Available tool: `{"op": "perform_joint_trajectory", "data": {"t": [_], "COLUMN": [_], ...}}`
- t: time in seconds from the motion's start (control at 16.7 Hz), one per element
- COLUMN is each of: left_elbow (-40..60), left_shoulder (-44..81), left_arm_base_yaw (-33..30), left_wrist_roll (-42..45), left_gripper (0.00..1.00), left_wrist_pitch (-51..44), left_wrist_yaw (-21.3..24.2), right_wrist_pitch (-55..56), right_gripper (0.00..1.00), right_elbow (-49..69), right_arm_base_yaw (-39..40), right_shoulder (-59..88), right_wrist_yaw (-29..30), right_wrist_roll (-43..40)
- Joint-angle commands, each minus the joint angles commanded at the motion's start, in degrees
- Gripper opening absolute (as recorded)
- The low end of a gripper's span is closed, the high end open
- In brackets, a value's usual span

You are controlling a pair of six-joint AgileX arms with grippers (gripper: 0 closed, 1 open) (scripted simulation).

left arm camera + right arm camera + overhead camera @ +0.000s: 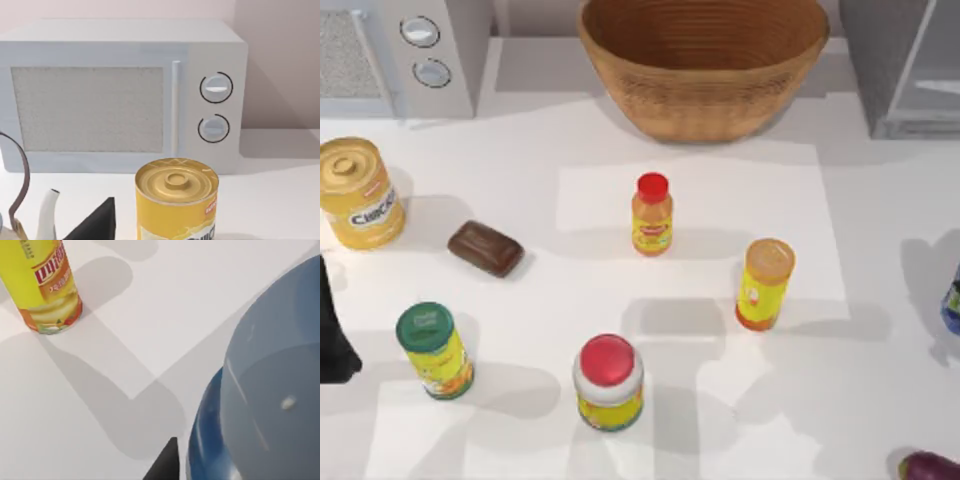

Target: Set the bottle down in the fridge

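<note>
Microwave at the table's far left corner, basket at far centre, fridge at far right. Bottle at the right edge, well right of the orange-capped bottle. Can stands before the microwave.

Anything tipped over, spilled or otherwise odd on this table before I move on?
Nothing looks spilled or damaged. The cans, the orange bottle and the yellow bottle all stand upright. The bottle sits at the table's right edge, cut off by the frame, still outside the fridge.
</note>
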Motion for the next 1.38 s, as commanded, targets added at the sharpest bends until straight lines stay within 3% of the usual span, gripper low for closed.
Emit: {"op": "perform_joint_trajectory", "data": {"t": [0.18,0.48,0.66,0.9,1.38], "left_elbow": [0.0,0.0,0.0,0.0,0.0], "left_shoulder": [0.0,0.0,0.0,0.0,0.0], "left_arm_base_yaw": [0.0,0.0,0.0,0.0,0.0], "left_wrist_roll": [0.0,0.0,0.0,0.0,0.0], "left_gripper": [1.00,1.00,1.00,1.00,1.00], "left_wrist_pitch": [0.0,0.0,0.0,0.0,0.0], "left_wrist_yaw": [0.0,0.0,0.0,0.0,0.0], "right_wrist_pitch": [-4.6,-4.8,-3.1,1.5,9.1], "right_gripper": [0.01,0.01,0.01,0.01,0.01], "right_elbow": [1.4,1.2,0.4,-2.4,-17.6], "right_arm_base_yaw": [-4.4,-4.4,-3.5,-0.9,7.2], "right_shoulder": [-1.5,-1.4,-5.1,-18.3,-56.3], "right_wrist_yaw": [-1.9,-1.8,1.3,11.2,36.7], "right_wrist_roll": [-3.7,-3.7,-0.9,7.4,29.6]}}
